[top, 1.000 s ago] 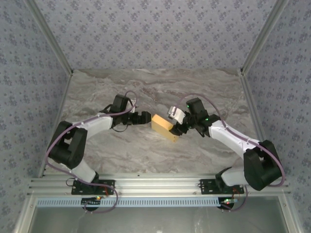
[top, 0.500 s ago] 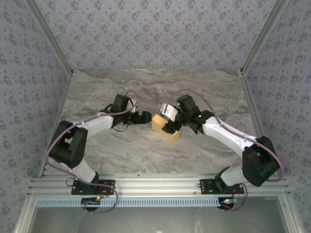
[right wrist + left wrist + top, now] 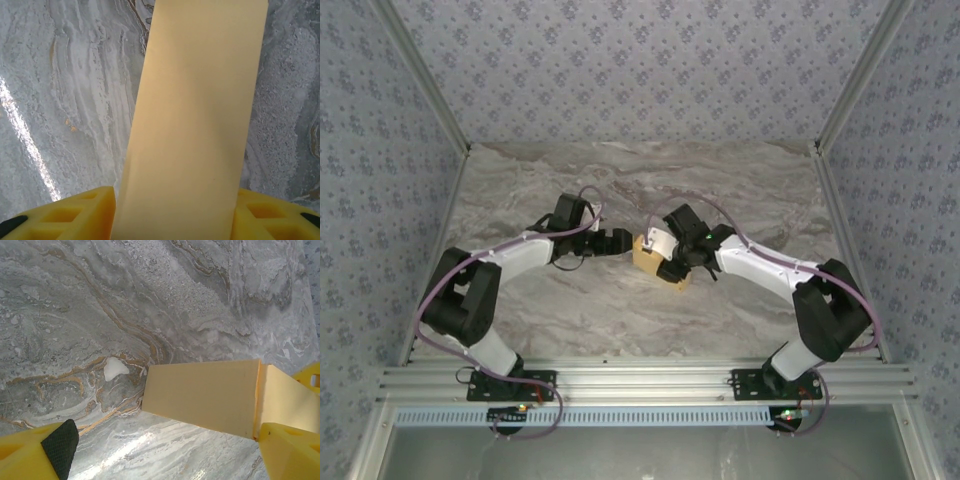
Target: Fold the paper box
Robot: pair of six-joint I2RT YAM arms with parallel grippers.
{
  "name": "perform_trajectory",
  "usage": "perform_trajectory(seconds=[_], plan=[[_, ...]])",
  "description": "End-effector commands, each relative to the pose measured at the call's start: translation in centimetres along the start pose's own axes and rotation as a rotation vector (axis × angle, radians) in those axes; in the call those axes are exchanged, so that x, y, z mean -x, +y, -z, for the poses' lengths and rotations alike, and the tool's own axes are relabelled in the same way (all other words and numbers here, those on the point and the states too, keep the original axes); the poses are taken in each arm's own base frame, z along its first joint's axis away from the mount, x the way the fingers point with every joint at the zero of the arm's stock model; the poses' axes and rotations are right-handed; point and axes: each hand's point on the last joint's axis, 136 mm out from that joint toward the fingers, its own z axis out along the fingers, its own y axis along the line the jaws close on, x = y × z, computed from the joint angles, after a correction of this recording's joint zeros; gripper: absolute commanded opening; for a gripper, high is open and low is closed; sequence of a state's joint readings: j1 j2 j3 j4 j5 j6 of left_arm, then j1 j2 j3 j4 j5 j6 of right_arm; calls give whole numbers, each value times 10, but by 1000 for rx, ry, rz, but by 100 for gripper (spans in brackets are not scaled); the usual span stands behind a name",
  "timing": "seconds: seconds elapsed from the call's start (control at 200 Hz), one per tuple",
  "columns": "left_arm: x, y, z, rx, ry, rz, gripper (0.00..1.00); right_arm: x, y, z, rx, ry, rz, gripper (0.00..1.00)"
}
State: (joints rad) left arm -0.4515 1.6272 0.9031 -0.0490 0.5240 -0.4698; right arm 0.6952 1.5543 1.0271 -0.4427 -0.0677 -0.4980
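The paper box [image 3: 647, 264] is an orange-yellow folded rectangular box lying on the marble table [image 3: 620, 180] at the centre. My right gripper [image 3: 670, 258] reaches over it from the right. In the right wrist view the box [image 3: 200, 115] runs straight up the middle, and the right gripper [image 3: 175, 220] is shut on it, one yellow finger pressed to each long side. My left gripper [image 3: 618, 241] stands open just left of the box. In the left wrist view the box [image 3: 200, 395] lies beside the right-hand finger [image 3: 290, 450] of the left gripper [image 3: 165, 455], with bare table between its fingers.
Patterned walls close the table in at the back and on both sides. An aluminium rail [image 3: 640, 385] with both arm bases runs along the near edge. Bare marble lies behind and in front of the box.
My right gripper has come down a little over the box and closed on its sides. The left arm has stayed still and open.
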Motion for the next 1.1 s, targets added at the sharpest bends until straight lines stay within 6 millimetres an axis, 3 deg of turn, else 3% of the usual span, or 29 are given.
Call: perform_trajectory(seconds=[0.0, 0.14, 0.31, 0.405, 0.53, 0.685, 0.795, 0.869, 0.979, 1.094], plan=[[-16, 25, 5, 96, 19, 62, 95, 6, 6, 6, -5, 13, 111, 52], [-3, 25, 30, 82, -60, 104, 99, 26, 8, 15, -59, -25, 292, 50], [23, 27, 84, 86, -238, 137, 99, 55, 27, 23, -77, -78, 557, 50], [30, 45, 114, 156, -325, 160, 99, 69, 36, 17, -127, -84, 684, 50], [31, 75, 151, 261, -419, 243, 99, 68, 50, 3, -141, -57, 778, 50], [31, 89, 186, 391, -536, 216, 99, 55, 65, -5, -121, -16, 782, 50], [30, 93, 193, 431, -560, 195, 99, 48, 67, -5, -184, 13, 772, 51], [30, 93, 190, 425, -552, 196, 99, 47, 70, -1, -183, 0, 744, 57], [31, 93, 182, 395, -531, 205, 99, 57, 82, 19, -29, -107, 639, 66], [29, 93, 175, 370, -504, 239, 99, 68, 80, 47, 134, -164, 569, 70]])
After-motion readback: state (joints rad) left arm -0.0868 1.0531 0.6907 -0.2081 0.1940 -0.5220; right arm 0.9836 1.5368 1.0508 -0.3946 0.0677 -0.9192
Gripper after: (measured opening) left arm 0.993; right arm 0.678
